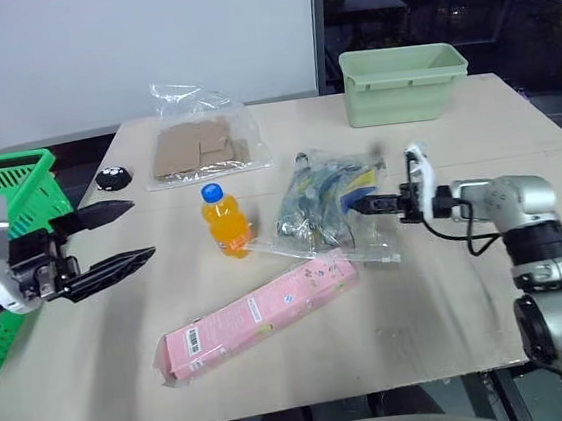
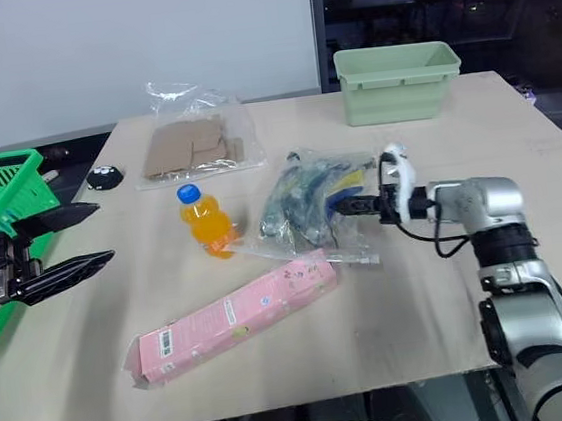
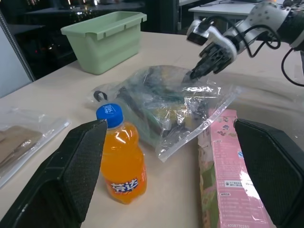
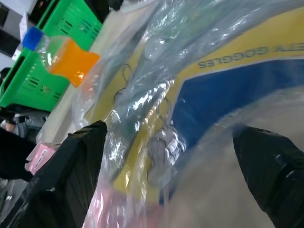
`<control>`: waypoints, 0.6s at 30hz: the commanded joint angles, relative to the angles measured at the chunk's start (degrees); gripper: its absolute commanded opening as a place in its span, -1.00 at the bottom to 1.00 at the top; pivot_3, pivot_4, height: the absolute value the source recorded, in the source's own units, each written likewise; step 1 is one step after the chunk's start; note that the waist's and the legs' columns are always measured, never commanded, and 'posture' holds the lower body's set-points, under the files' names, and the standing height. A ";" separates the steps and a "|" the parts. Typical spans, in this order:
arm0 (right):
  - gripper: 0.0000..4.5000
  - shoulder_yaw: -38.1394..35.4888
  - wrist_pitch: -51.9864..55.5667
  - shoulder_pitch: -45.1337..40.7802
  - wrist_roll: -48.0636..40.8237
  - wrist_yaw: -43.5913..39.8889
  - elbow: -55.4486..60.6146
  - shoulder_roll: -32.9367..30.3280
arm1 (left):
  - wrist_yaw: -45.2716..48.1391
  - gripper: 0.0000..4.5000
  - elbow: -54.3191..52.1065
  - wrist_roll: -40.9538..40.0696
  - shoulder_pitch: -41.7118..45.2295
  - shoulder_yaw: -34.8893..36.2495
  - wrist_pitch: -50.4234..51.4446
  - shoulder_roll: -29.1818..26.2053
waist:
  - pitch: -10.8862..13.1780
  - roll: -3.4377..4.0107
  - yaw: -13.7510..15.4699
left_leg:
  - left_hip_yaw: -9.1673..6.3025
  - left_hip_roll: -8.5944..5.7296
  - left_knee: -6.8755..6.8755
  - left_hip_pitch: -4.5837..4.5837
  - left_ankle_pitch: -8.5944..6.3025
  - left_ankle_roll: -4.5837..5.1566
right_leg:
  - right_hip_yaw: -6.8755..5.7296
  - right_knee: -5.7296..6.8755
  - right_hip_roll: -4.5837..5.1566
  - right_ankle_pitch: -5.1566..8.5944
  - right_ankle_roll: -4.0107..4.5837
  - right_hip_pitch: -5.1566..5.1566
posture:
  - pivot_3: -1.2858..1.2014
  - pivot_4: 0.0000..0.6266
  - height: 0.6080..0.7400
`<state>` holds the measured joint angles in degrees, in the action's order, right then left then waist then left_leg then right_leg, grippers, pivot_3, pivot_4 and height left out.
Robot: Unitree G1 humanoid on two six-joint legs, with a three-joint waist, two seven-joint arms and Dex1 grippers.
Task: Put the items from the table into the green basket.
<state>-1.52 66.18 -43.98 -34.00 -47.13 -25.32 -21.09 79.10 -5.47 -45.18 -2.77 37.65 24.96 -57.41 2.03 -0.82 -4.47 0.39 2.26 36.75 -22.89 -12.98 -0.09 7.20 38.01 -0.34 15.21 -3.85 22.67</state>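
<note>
A: Step in hand? Looks like the reach for the clear bag of goggles (image 1: pixel 333 205), mid-table, just right of the orange bottle (image 1: pixel 225 220). Not gripped yet.

B: Right claw (image 1: pixel 373 203)?
A: Wide, empty. Fingertips at the bag's right edge, crinkly film between the two fingers in the wrist view; real contact hard to call.

B: Next move?
A: By judgement: push a little further over the film, close on a fold, lift, carry across past the bottle to the green basket (image 1: pixel 18 178) at the table's left edge. Thin film could slip or drag the pink carton (image 1: pixel 260 316).

B: Bag's axis?
A: Long axis running from near-right to far-left, sealed strip toward the carton. Carton just in front of the bottle, long axis slanting low-left to high-right, right end touching or under the bag's near edge; can't tell which.

B: Rest?
A: Second bag with brown card (image 1: pixel 197 145) behind the bottle. Left claw (image 1: pixel 113 236) left of the bottle, wide, holding nothing, raised beside the basket. Something blue and white seen in the basket already.
</note>
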 commanded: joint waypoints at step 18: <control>-0.98 -6.45 -3.28 -1.91 -2.89 -1.60 2.30 1.32 | -0.95 1.00 -3.89 -0.95 -1.22 3.70 -0.75 1.21 | 0.01 0.01 1.17 | -0.05 0.01 -0.08 -0.01 0.00 0.00 | -0.08 -0.01 -0.01 0.03 0.04 0.03 | 0.10 -1.00 1.00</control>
<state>-4.76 64.49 -45.00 -34.61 -48.81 -26.22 -19.51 78.39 -8.35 -45.20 -4.91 40.86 24.85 -55.85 2.04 -0.81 -3.30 0.35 2.26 36.67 -22.90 -12.98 -0.09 7.12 38.00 -0.35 15.24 -3.81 22.70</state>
